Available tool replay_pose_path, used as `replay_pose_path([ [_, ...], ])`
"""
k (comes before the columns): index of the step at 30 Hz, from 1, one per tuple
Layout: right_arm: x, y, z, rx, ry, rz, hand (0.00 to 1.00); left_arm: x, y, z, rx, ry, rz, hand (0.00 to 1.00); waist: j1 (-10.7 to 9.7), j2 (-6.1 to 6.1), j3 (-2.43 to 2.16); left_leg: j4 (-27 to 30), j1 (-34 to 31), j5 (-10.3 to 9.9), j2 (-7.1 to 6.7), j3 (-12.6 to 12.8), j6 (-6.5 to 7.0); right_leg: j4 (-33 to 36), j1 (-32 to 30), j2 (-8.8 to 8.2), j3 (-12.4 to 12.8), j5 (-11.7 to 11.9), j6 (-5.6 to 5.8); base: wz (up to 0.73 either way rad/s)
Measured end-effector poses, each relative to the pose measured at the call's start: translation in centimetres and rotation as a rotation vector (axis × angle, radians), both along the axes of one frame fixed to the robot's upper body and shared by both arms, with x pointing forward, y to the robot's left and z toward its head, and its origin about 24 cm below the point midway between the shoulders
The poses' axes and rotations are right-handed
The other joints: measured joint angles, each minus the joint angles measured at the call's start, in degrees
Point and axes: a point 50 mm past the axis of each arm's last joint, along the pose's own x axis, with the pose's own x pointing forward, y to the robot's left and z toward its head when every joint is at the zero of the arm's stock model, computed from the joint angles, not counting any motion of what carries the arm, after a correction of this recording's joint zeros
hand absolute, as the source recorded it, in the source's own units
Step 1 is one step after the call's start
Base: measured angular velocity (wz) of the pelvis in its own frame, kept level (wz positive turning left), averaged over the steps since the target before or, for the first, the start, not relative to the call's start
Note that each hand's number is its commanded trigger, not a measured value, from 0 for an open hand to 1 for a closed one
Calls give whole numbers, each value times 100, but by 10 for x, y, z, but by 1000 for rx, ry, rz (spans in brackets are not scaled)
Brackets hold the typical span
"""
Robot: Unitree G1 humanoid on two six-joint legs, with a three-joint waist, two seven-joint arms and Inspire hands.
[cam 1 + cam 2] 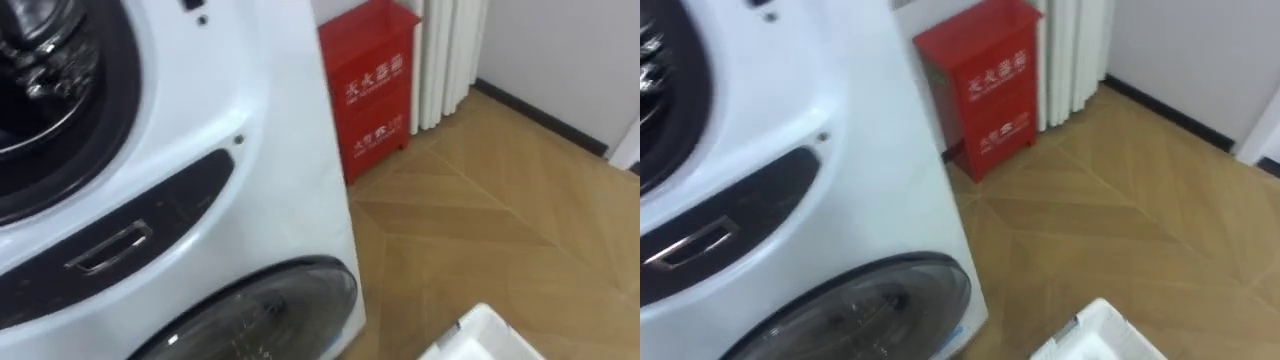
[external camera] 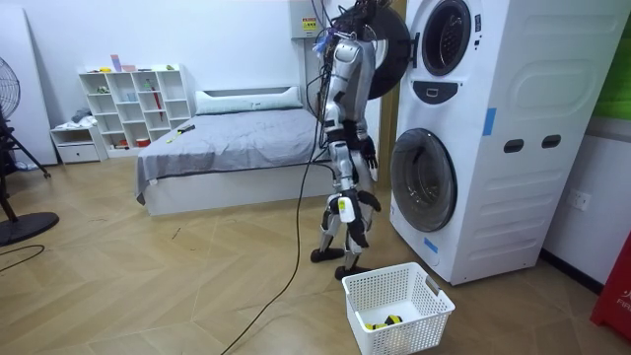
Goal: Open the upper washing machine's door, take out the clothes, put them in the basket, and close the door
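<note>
I stand close to a white stacked washing machine (image 2: pixel 473 138), which fills the left of the eye views (image 1: pixel 200 150). Its upper round opening (image 1: pixel 40 90) is dark, and what lies inside is too unclear to name. In the room view the upper door (image 2: pixel 389 49) is swung open towards me. The lower round door (image 1: pixel 260 310) is closed. A dark hand (image 2: pixel 368 154), by my stance the left one, hangs at hip height beside the machine. A white laundry basket (image 2: pixel 399 306) stands on the floor at my feet, and its corner (image 1: pixel 480 340) shows low in the eye views.
A red cabinet (image 1: pixel 368 85) stands against the wall past the machine, with a white radiator (image 1: pixel 445 55) beside it. Wooden floor (image 1: pixel 500 220) stretches to my right. A small yellow and black thing (image 2: pixel 380 320) lies in the basket. A bed (image 2: pixel 227 148) stands behind me.
</note>
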Motion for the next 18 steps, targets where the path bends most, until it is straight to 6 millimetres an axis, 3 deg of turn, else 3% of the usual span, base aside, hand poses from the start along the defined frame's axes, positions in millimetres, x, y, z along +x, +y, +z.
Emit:
replay_pose_path([
  [2, -7, 12, -8, 45, 39, 4, 0, 0, -2, -1, 0, 0, 10, 0, 111, -83, -18, -9, 94, 0, 6, -92, 0, -26, 147, -27, -91, -36, -6, 28],
  [5, -8, 31, -19, 120, 81, 33, 0, 1, -2, -1, 0, -1, 41, 0, 116, -259, 3, -19, 189, 0, -1, -299, -1, -87, 326, -77, -278, -62, -2, 38],
  [7, -9, 42, -24, 150, 120, 90, 0, 3, -2, -1, 16, -1, 54, 0, 294, -445, -8, -26, 229, 7, 13, -360, -12, -157, 417, -88, -361, -64, -4, 24],
  [8, -8, 44, -25, 153, 127, 109, 0, 3, -1, -1, 21, -2, 56, 0, 349, -497, 22, -30, 257, 10, 17, -365, -16, -178, 459, -88, -375, -60, -6, 16],
  [10, -9, 50, -27, 165, 147, 143, 0, 0, 2, -1, 38, 2, 94, 0, 483, -604, 10, -51, 311, 10, 62, -465, -17, -370, 649, -71, -474, -19, -7, 26],
  [13, -18, 55, -31, 189, 191, 171, 0, -3, 6, -2, 51, 13, 124, 0, 564, -673, -5, -63, 424, 10, 104, -681, -18, -658, 949, -57, -613, 48, -6, 32],
  [14, -22, 58, -33, 206, 211, 176, 0, -4, 8, -2, 53, 13, 143, 0, 631, -712, 10, -89, 486, 11, 118, -725, -18, -767, 1083, -58, -690, 58, 0, 30],
  [18, -31, 62, -35, 233, 258, 212, 0, -8, 13, -1, 59, 28, 204, 0, 873, -765, -7, -149, 589, 10, 164, -939, -18, -963, 1307, -76, -879, 99, 18, 22],
])
